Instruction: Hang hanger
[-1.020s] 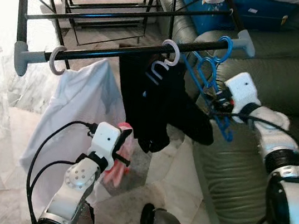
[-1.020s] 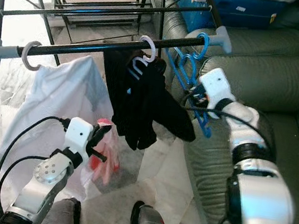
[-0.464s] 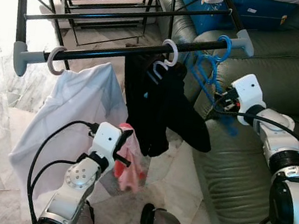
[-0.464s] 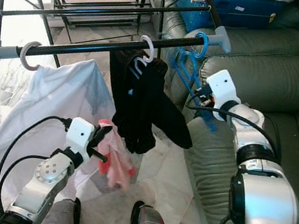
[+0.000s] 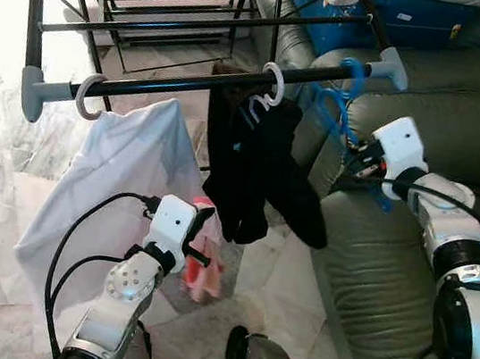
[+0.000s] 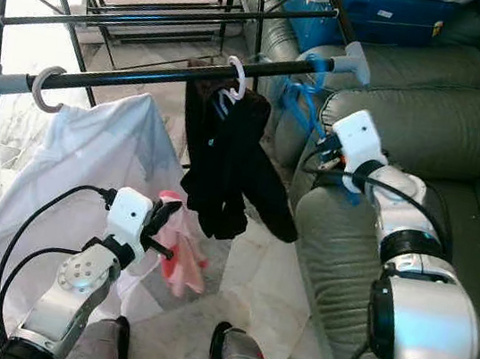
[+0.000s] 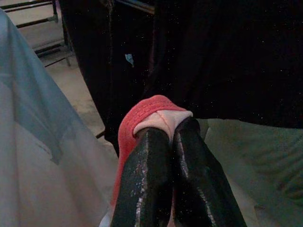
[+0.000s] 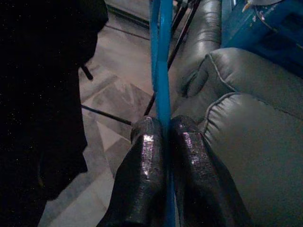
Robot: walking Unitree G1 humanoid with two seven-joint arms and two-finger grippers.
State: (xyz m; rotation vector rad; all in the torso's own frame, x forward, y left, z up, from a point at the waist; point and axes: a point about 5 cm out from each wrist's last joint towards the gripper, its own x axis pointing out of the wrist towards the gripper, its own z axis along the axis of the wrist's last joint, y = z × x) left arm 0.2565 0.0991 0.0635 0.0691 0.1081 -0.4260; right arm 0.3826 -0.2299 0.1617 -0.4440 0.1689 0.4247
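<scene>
Now we hold the blue hanger (image 8: pixel 160 56) clamped in the right pincer (image 5: pixel 365 162), its hook at the rail (image 5: pixel 191 84) near the grey end cap (image 5: pixel 390 71). We should seat the hook fully before letting go. Our left pincer (image 7: pixel 171 142) grips a pink cloth (image 5: pixel 205 265).

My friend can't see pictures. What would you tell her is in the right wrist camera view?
Two black fingers pinch a thin blue hanger that runs straight up between them. A black garment hangs dark on one side, a grey-green sofa sits on the other, and marble floor lies beyond.
</scene>
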